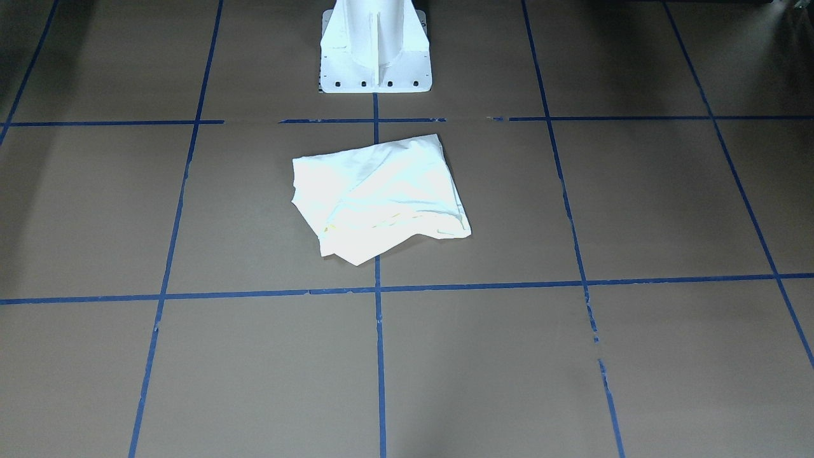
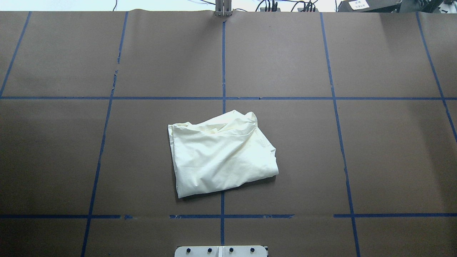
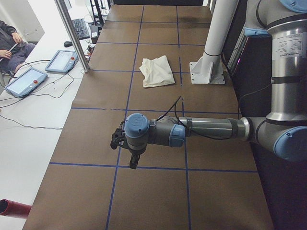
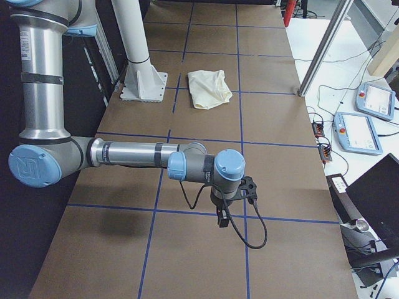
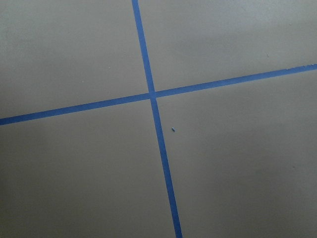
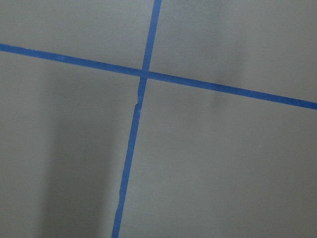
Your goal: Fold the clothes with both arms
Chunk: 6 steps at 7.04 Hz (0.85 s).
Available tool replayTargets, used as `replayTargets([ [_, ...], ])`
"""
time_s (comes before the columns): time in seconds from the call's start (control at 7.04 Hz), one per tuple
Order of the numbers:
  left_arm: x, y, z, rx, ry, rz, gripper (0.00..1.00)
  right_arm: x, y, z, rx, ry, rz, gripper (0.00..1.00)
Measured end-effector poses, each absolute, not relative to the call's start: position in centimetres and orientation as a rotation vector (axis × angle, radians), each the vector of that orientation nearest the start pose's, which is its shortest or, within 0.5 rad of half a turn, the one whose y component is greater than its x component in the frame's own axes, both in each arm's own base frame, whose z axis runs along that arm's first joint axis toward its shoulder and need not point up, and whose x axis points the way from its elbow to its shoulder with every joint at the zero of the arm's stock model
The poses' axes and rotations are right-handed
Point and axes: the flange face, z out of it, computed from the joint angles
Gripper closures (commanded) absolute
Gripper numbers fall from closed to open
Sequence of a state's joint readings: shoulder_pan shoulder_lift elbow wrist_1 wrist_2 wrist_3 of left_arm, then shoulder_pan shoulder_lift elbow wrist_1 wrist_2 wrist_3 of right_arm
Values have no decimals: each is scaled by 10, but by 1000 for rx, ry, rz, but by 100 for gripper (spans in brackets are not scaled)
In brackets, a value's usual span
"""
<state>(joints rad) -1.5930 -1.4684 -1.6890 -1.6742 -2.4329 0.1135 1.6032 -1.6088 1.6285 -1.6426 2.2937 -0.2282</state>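
Observation:
The cream-white T-shirt [image 2: 223,157] lies folded into a rough square bundle at the table's middle, plain side up. It also shows in the front view [image 1: 378,197], the left side view [image 3: 157,72] and the right side view [image 4: 209,88]. Both arms are drawn back to the table's ends, far from it. The left gripper [image 3: 133,162] hangs over the table in the left side view only. The right gripper [image 4: 222,218] shows in the right side view only. I cannot tell whether either is open or shut. Both wrist views show only bare table.
The white metal pedestal base [image 1: 375,48] stands just behind the shirt on the robot's side. Blue tape lines [image 2: 223,60] grid the brown table. Operator tablets [image 3: 24,80] lie on a side bench, and a seated person is at the left side view's far corner.

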Motion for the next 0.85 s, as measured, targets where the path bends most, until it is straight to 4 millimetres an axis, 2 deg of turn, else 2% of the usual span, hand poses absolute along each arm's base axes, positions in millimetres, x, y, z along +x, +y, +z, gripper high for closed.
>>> replayTargets([
  [0.85,-68,-459,624,186,848,145,0,79,-471,657,40,-728,-162,0],
])
